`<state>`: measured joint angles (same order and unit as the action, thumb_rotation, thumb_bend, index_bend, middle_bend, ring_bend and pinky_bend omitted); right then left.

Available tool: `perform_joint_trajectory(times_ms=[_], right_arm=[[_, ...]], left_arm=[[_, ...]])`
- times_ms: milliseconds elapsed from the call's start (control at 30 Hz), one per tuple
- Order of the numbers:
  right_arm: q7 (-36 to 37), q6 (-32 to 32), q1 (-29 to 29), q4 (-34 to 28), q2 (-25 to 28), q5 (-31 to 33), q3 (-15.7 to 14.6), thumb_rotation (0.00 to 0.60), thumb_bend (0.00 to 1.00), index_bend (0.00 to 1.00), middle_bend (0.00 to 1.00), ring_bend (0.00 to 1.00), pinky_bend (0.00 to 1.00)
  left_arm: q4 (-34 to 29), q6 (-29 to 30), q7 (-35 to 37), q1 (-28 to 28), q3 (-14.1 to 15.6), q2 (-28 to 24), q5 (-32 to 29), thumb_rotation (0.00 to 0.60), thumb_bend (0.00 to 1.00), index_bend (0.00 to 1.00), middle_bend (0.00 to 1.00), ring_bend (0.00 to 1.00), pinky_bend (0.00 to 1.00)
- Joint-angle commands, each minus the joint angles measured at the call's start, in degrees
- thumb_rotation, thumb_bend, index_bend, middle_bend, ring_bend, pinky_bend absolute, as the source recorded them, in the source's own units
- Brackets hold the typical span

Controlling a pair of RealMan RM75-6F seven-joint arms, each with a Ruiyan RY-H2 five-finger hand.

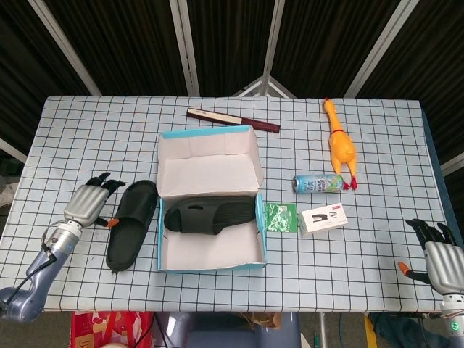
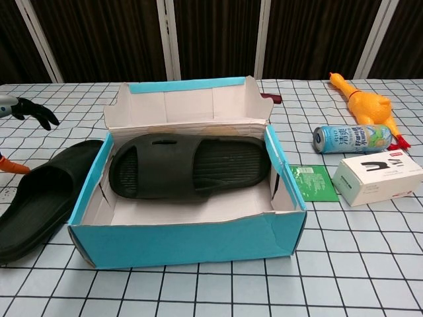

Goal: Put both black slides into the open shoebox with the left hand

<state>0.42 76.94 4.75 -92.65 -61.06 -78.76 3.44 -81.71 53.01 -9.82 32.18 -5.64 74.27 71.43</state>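
Worktop (image 1: pixel 87 138): covered by a pale cloth printed with a black grid of squares.
Shoebox (image 1: pixel 210 258): open cardboard, turquoise outer walls, plain whitish inside, lid flap standing up at the far side; the near right corner looks creased in the chest view.
Slide in box (image 1: pixel 210 215): black, moulded, matte, with fine ribbing across the footbed and a broad strap; it lies on the box floor, lengthwise across it, strap end toward the robot's left.
Slide on worktop (image 1: pixel 132 225): same black moulded shape, lying sole down just beside the box's left wall, toe toward the far edge; the chest view cuts off its near end.
Left hand (image 1: pixel 88 204): silver back, black fingers spread and slightly curled, orange-tipped thumb; it holds nothing and sits just left of the loose slide, not clearly touching it.
Right hand (image 1: pixel 437 254): at the near right corner of the worktop, fingers apart, empty.
Head view only: both hands whole, the full length of the dark red flat case (image 1: pixel 233 119) behind the box.
Chest view only: the ribbing on the boxed slide, and just the black fingertips and orange thumb tip of the left hand at the frame edge.
Other things: yellow rubber chicken (image 1: pixel 340 147), drink can (image 1: pixel 317 183) on its side, green sachet (image 1: pixel 278 217), small white carton (image 1: pixel 324 218).
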Motion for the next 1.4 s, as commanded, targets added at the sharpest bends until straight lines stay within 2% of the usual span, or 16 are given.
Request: perform_joint_trajectory(times_ms=[33,133,267,400,533,667,800,900,1100,1400], right_arm=[[-0.1,0.0,0.0,0.0,0.0,0.0,0.0,0.6,0.23,0.18,0.16,0.2,0.08],[-0.2,0.0,0.0,0.0,-0.1,0.0,0.0,0.6,0.23,0.18,0.16,0.2,0.08],[-0.7,-0.2,0.2,0.0,-0.2,0.3,0.0,0.6,0.23,0.18,0.16,0.2,0.08],[-1.5,-0.7,0.4,-0.1,-0.4,0.6,0.0,0.6,0.23,0.18,0.16,0.2,0.08],[-2.1,-0.8,0.5,-0.4,-0.5,0.9,0.1,0.6,0.23,0.18,0.16,0.2,0.08],[-2.4,-1.0,0.6,-0.4,-0.6,1.1,0.0,0.6,0.23,0.18,0.16,0.2,0.08],[-3.2,-1.2,0.7,-0.8,-0.6,1.5,0.0,0.6,0.23,0.18,0.16,0.2,0.08],[-3.4,-1.2,0.7,-0.9,-0.6,1.6,0.0,0.6,0.23,0.18,0.16,0.2,0.08],[-4.1,-1.3,0.7,-0.9,-0.8,2.2,0.2,0.6,0.23,0.18,0.16,0.2,0.08],[-4.2,-1.7,0.9,-1.1,-0.7,2.4,0.1,0.6,0.23,0.18,0.16,0.2,0.08]], left_arm=[[-2.5,-5.3,2.2,1.5,-0.7,-2.2,-3.5,0.535,0.24,0.15,0.15,0.01,0.09],[-4.3,-13.4,1.7,5.0,-0.9,-5.3,-7.9,0.534,0.24,0.14,0.14,0.0,0.06],[-4.3,-18.0,-5.2,9.7,-0.1,-6.8,-13.0,0.532,0.24,0.12,0.14,0.0,0.05],[-5.4,-19.0,-14.3,15.6,1.1,-7.4,-19.5,0.532,0.24,0.12,0.14,0.0,0.04],[-8.2,-16.3,-21.5,20.4,2.8,-8.1,-28.5,0.533,0.25,0.13,0.16,0.0,0.04],[-9.9,-16.2,-25.2,24.1,5.0,-8.7,-36.0,0.532,0.28,0.14,0.17,0.0,0.04],[-10.0,-21.1,-26.6,29.0,8.4,-9.3,-45.0,0.595,0.28,0.13,0.16,0.0,0.02],[-9.2,-24.3,-25.3,31.5,9.9,-9.4,-49.3,0.6,0.29,0.13,0.16,0.0,0.01],[-7.2,-28.6,-21.5,35.2,12.3,-8.6,-52.3,0.6,0.29,0.12,0.14,0.0,0.01],[-6.2,-27.6,-18.4,37.3,15.1,-7.2,-50.5,0.6,0.29,0.13,0.14,0.0,0.01]])
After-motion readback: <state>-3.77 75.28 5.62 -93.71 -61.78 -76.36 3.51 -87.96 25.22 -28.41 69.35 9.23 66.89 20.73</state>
